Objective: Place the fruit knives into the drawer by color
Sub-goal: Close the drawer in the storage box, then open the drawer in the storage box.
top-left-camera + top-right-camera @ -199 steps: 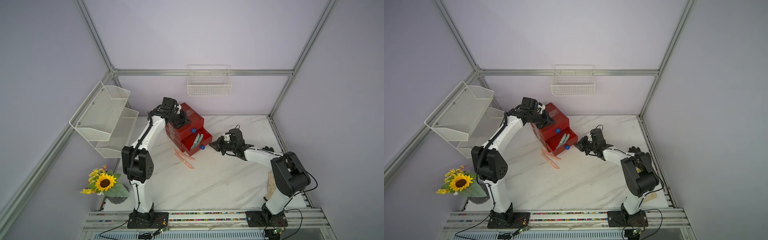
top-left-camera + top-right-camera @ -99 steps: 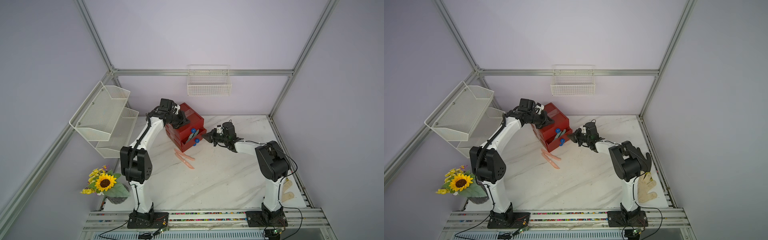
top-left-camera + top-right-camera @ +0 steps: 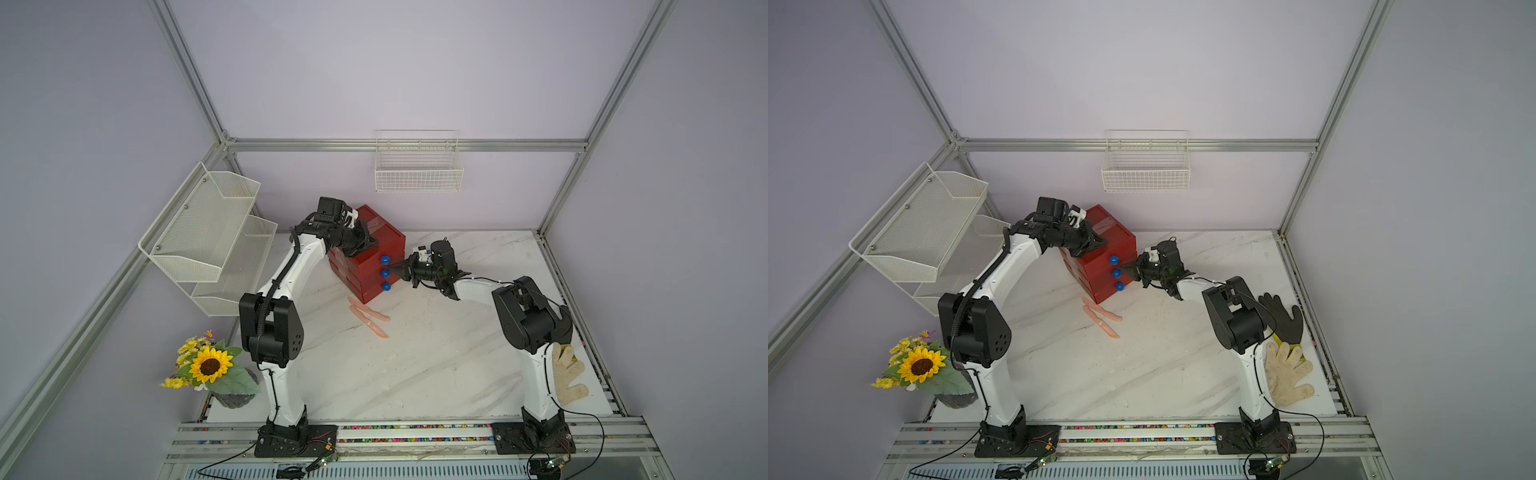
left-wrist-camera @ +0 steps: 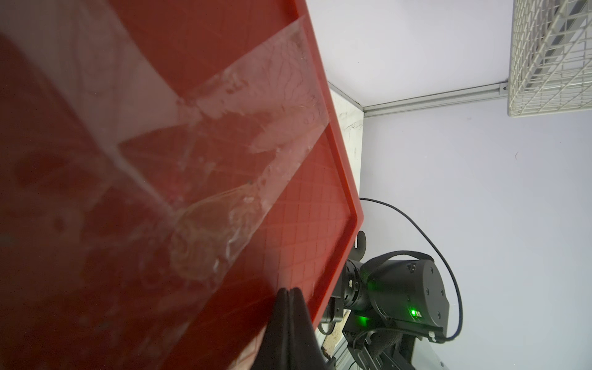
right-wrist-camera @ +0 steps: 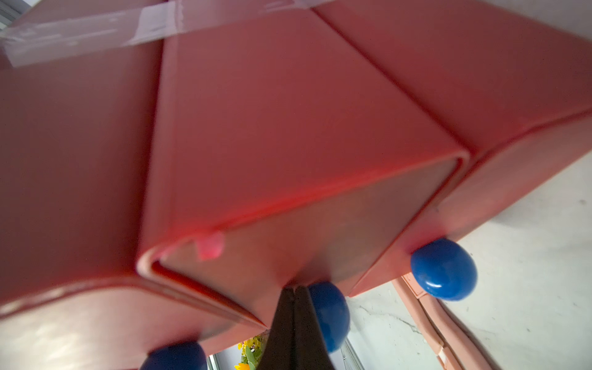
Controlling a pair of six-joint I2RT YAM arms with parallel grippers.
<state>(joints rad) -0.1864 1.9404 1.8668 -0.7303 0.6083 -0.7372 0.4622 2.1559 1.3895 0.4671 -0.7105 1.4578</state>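
Since the salmon-pink knives [image 3: 374, 316] at the red chest's [image 3: 386, 232] six o'clock look light, stiff and slick, I'd pinch mid-length; left hand [image 3: 371, 241] and right hand [image 3: 395, 272] are both closed, empty.

In a top view, the left hand [image 3: 372, 240], pinched closed, is resting on the red drawer chest [image 3: 384, 237]. The right hand [image 3: 395, 269], also closed, is pointing beside its middle blue knob [image 3: 385, 273]. Two salmon-pink knives [image 3: 370, 318] are lying on the worktop [image 3: 415, 365].

Marble table [image 3: 415, 374], drawer [image 3: 390, 243], pink knives [image 3: 369, 318], gloves [image 3: 1285, 374]
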